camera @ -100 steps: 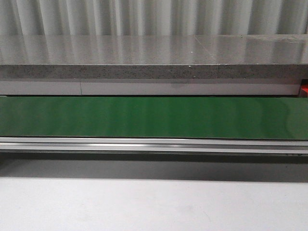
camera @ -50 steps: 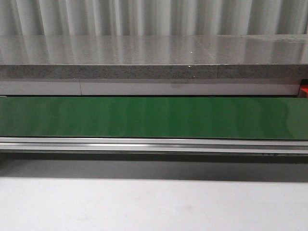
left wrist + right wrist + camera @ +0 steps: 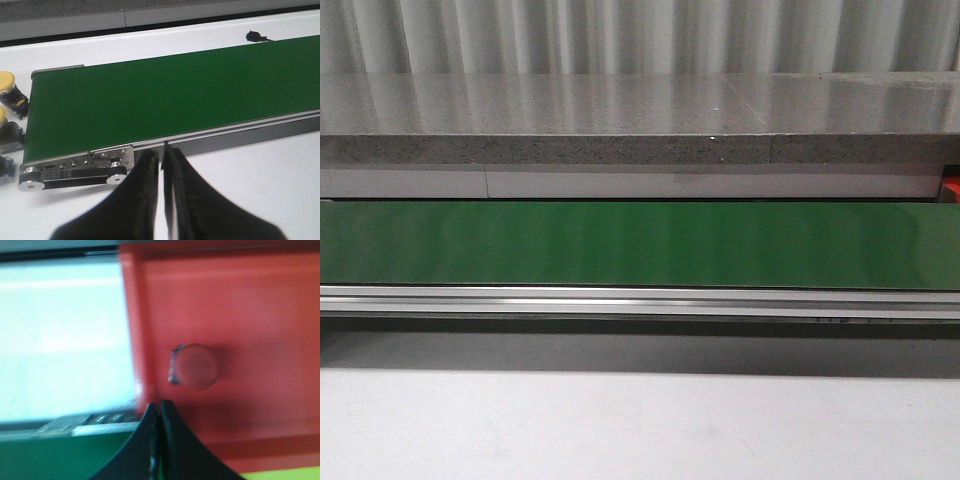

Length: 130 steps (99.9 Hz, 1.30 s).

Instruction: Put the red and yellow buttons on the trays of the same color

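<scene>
**Both grippers closed and empty; one red button lies in the red tray**

The left gripper point(image 3: 163, 155) has its black fingers pressed together with only a hairline between them, and nothing is caught there. It hangs over the white table point(image 3: 260, 180), just in front of the near rail of the green conveyor belt point(image 3: 170, 95), close to the belt's end roller bracket point(image 3: 75, 170). Past that end of the belt, on the table, stand yellow buttons: one yellow button point(image 3: 11, 86) with its dark body showing, and a second yellow button point(image 3: 6, 131) cut off by the picture's edge.

The right gripper point(image 3: 160, 412) is likewise closed, finger against finger, with nothing between. It hovers above the rim of the red tray point(image 3: 260, 300), and the view is blurred. Inside the tray lies a red button point(image 3: 196, 366), cap toward the camera, apart from the fingertips. A strip of green belt shows beside the fingers, and a yellow-green edge shows beyond the tray's wall.

In the front view the green belt point(image 3: 640, 245), its metal rail point(image 3: 640, 300) and a grey stone ledge point(image 3: 640, 110) appear; neither arm is visible there.
</scene>
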{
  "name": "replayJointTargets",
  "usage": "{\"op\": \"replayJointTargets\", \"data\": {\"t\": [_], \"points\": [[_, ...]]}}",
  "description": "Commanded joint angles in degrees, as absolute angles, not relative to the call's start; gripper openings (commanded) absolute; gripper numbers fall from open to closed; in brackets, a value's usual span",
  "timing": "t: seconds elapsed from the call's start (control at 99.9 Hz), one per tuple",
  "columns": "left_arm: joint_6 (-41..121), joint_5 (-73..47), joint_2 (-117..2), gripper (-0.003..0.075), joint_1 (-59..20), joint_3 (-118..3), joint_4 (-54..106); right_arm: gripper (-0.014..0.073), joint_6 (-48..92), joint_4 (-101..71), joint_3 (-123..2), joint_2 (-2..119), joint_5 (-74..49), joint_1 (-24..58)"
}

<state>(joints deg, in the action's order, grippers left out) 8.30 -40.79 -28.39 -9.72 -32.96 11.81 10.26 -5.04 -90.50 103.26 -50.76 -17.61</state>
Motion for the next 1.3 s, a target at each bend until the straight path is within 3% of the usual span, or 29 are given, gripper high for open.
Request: {"op": "replayJointTargets", "data": {"t": [0.0,0.5,0.871,1.291], "points": [[8.16,-36.61,-28.51,-0.0006,-10.26,-34.41,13.01,-0.0066,10.45,-4.39,-88.21,96.16,-47.94,-15.30],[8.16,-36.61,-28.51,-0.0006,-10.26,-34.41,13.01,-0.0066,10.19,-4.39,-56.85,66.26,-39.27,0.63],[8.16,-34.08,-28.51,-0.0006,-10.26,-34.41,13.01,-0.0066,10.19,-4.39,-36.66,37.14,-33.48,1.93],[8.16,-31.96,-28.51,-0.0006,-10.26,-34.41,13.01,-0.0066,10.19,-4.39,-24.78,12.24,-33.47,1.93]]}}
